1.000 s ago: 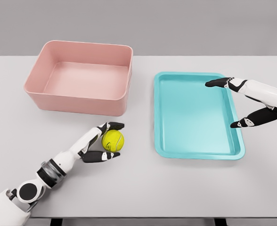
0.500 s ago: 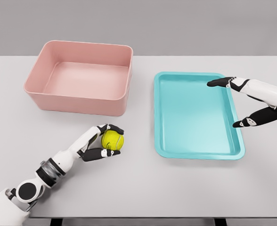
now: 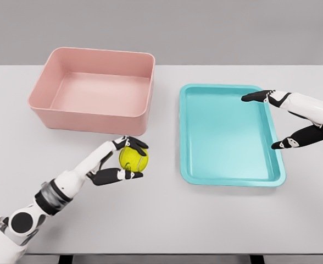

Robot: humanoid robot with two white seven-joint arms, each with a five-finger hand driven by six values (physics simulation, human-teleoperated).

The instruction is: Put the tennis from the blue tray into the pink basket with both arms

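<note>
Tennis ball (image 3: 133, 158) is out of the blue tray (image 3: 227, 175), held in the left hand (image 3: 119, 162) over the table (image 3: 167, 220), at about 9 o'clock from the tray and 5 o'clock from the pink basket (image 3: 90, 118), near the basket's front right corner. Can't tell if it's lifted clear of the tabletop or just touching. Left hand fingers curl over the top of the ball, thumb pinches from below, so it's a wrap grasp around the middle. Ball probably light, felt-covered so grippy, slightly springy, not fragile; it rolls and bounces if let go from height. Best hold is across its widest part with fingers opposed, as seen; a low release inside the basket should stop it hopping out. Basket looks empty, open top, walls fairly tall, so the ball needs to clear the front rim, toward 11 o'clock from where it is. Tray looks empty. Right hand (image 3: 285, 121) hangs over the tray's right edge at 3 o'clock, fingers spread wide, holding nothing. Likely step: carry to basket; drop not yet done.
</note>
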